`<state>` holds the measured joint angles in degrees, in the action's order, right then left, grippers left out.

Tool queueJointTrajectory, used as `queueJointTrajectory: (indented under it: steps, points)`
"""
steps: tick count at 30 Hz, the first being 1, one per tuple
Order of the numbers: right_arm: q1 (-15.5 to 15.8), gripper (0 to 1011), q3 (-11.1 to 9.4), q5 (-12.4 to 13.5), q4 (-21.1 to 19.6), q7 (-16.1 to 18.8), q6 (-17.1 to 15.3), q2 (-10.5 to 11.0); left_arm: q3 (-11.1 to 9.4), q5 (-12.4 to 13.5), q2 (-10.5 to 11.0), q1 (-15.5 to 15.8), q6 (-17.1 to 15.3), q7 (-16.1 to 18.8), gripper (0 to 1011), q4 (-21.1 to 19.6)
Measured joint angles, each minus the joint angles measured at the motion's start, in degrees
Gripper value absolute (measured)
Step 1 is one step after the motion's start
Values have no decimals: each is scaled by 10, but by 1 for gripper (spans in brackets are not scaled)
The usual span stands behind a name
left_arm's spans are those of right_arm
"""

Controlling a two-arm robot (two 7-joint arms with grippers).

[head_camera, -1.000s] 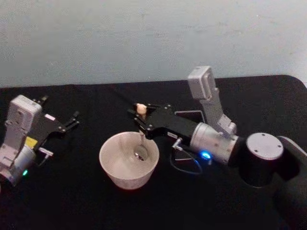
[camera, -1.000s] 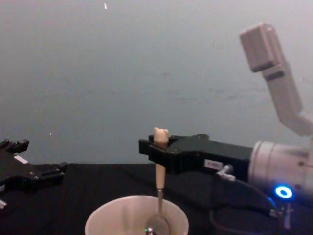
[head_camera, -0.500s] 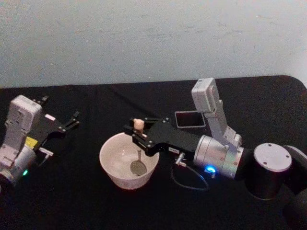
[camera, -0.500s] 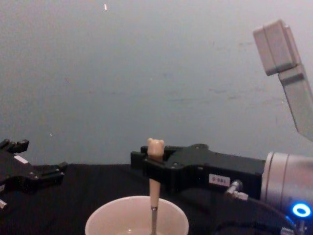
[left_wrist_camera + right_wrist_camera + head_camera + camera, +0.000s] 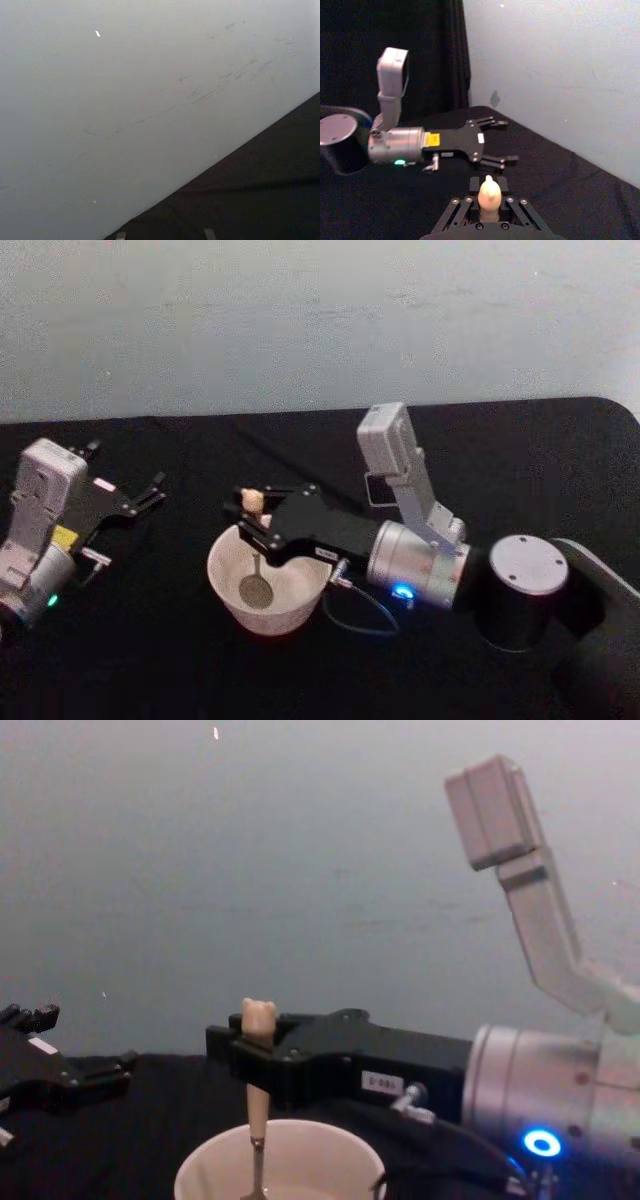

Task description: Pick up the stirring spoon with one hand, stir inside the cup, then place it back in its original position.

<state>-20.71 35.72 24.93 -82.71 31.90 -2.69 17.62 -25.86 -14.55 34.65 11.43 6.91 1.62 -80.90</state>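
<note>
A: What is the claw doing?

B: The right black flat-jawed gripper is pinched on the beige handle of the small bear-headed metal stirring spoon, just under the bear head. The spoon hangs upright, with its round bowl down inside the wide pale cream cup, toward the cup's left side.

A: And where is the cup?

B: Around the middle of the black cloth-covered table, somewhat toward the front edge. The left black gripper is parked near the left edge with its fingers spread.

A: So which step is this?

B: Stirring, I'd say. Next comes a straight lift clear of the rim, then setting the spoon back, perhaps in the dark grey square holder behind the arm
</note>
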Motion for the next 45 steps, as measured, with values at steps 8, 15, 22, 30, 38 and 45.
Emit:
queueJointTrajectory:
  steps: [8,15,22,30,38,45]
  points:
    - [-14,211,-6,-14,33,-38,-1,-28,0,0,0,0,0,0,1001,0]
    - [-22,211,-19,-22,55,-47,0,-33,0,0,0,0,0,0,1001,0]
    - [-14,211,-30,-23,47,-39,0,-19,0,0,0,0,0,0,1001,0]
    - [11,211,-40,-6,2,-20,-8,11,0,0,0,0,0,0,1001,0]
    - [20,211,-51,19,-25,-25,-24,18,0,0,0,0,0,0,1002,0]
    - [14,211,-67,42,-37,-46,-35,14,0,0,0,0,0,0,1001,0]
